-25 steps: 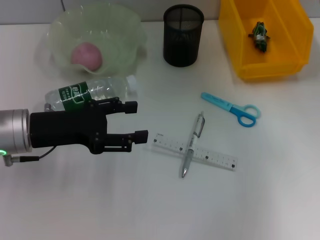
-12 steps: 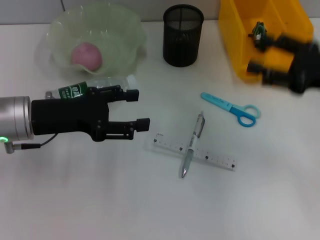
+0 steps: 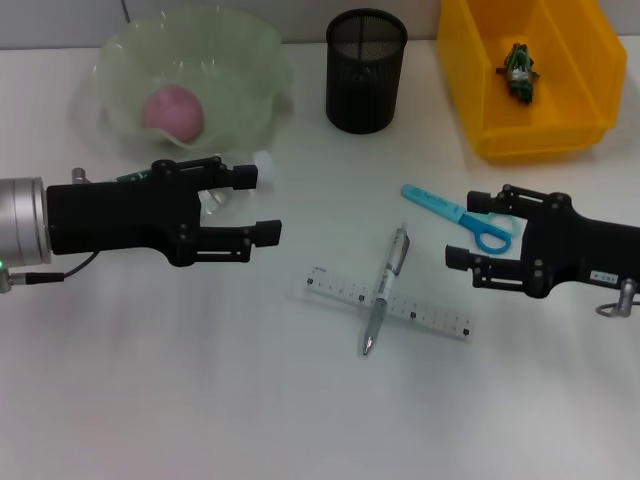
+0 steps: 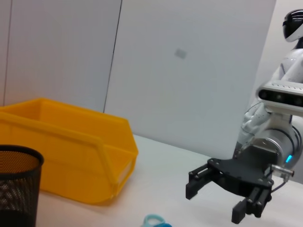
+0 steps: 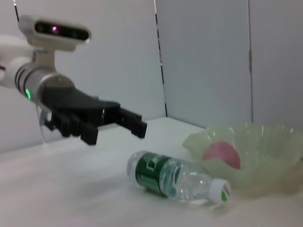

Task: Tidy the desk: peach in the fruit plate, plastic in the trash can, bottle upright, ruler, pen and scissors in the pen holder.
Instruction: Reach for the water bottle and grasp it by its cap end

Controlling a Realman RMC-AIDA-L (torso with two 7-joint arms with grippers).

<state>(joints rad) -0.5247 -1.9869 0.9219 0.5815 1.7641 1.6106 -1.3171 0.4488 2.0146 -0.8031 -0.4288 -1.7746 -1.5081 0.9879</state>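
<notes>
My right gripper point(image 3: 478, 236) now in over tabletop point(image 3: 200, 400), fingers open beside scissors point(image 3: 462, 216); left gripper point(image 3: 250, 204) shifted up over lying bottle point(image 5: 177, 178), fingers open, empty. Peach point(image 3: 173, 110) in fruit plate point(image 3: 250, 60), plastic point(image 3: 520, 70) binned; bottle next, I judge

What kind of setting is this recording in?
Probably a lab or test room set up as a desk: a plain white table against blank wall panels, holding staged desk items such as a mesh pen holder and a yellow bin.
</notes>
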